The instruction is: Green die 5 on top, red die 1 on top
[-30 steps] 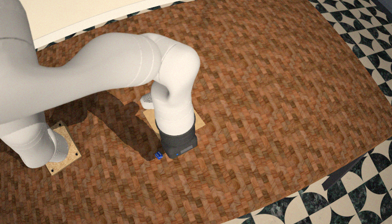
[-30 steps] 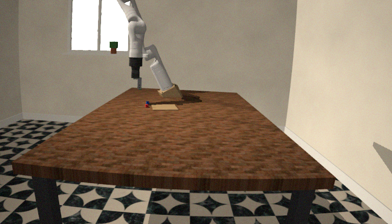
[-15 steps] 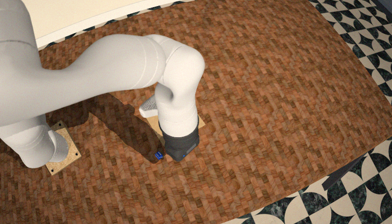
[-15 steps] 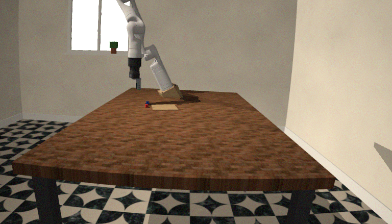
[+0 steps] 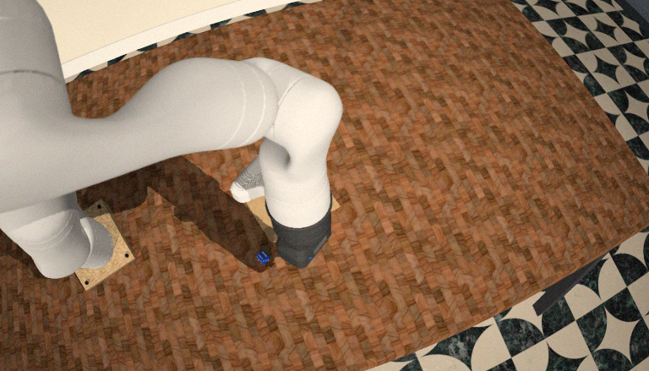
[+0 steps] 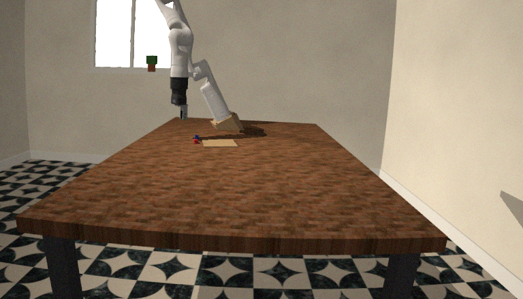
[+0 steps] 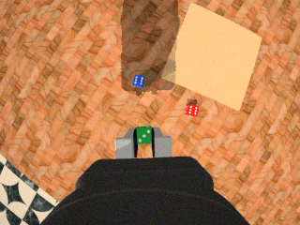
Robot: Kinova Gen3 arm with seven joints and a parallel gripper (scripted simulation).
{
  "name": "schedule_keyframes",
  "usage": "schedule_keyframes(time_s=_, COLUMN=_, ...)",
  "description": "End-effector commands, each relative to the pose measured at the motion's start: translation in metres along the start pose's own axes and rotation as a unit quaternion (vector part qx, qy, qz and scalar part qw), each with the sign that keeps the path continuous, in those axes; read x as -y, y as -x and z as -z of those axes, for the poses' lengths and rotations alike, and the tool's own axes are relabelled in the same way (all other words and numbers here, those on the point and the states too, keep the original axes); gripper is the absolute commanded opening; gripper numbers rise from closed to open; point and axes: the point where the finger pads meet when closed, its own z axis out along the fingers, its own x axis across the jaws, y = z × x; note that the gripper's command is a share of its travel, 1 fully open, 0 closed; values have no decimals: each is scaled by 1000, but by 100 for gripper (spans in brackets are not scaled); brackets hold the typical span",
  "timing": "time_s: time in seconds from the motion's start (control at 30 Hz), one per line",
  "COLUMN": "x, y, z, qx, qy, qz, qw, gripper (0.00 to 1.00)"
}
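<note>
The parquet-patterned table stood on a checkered floor. Blue and red dice lay off the tan mat; above the table, the gripper pinched the green die, three pips facing the wrist view.
</note>
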Motion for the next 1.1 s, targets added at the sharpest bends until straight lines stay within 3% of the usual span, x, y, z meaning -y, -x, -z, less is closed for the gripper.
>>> schedule_keyframes(time_s=0.0, x=-1, y=1, z=0, qx=0, qy=-1, qz=1, qw=1000, gripper=34)
schedule_keyframes(time_s=1.07, x=-1, y=2, z=-1, qx=2, qy=12, qz=13, qw=1000, gripper=34)
